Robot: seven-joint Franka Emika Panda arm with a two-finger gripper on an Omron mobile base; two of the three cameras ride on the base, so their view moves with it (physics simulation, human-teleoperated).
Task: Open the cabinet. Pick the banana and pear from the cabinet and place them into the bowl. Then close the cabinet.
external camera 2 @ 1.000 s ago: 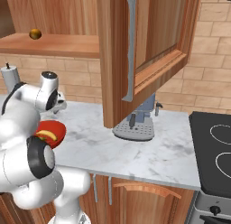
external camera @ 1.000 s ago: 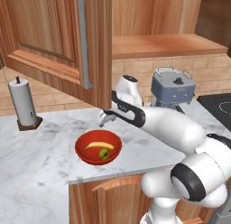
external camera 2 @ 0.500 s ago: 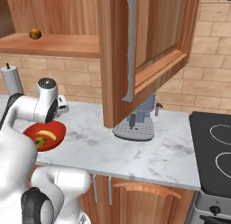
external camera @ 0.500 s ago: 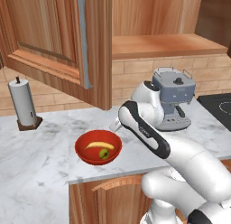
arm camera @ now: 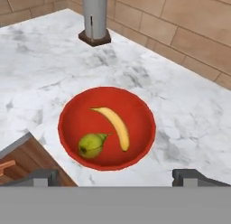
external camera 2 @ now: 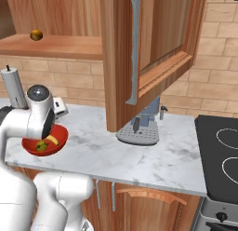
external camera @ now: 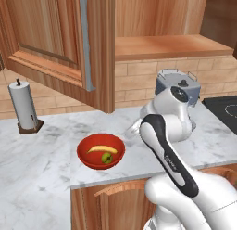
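Note:
The red bowl (arm camera: 72,128) rests on the marble counter and holds the yellow banana (arm camera: 115,125) and the green pear (arm camera: 91,145), which lie side by side. In the base views the bowl (external camera: 88,159) (external camera 2: 32,148) sits near the counter's front edge. My gripper (arm camera: 118,179) is open, its fingertips (arm camera: 43,177) wide apart with nothing between them, and it hangs above and just right of the bowl (external camera: 133,128) (external camera 2: 59,106). The cabinet (external camera: 166,46) stands open, with its door (external camera: 55,43) (external camera 2: 153,44) swung out over the counter.
A paper-towel roll (external camera: 25,106) (arm camera: 95,13) stands at the back left. A grey coffee machine (external camera: 178,83) (external camera 2: 144,127) sits right of my arm, with the stove (external camera 2: 221,151) beyond it. A small brown round thing (external camera 2: 36,35) lies on the cabinet shelf.
My hand has drawn back to the right, away from above the bowl, and the arm's elbow has swung forward. The banana and pear lie in the bowl as before.

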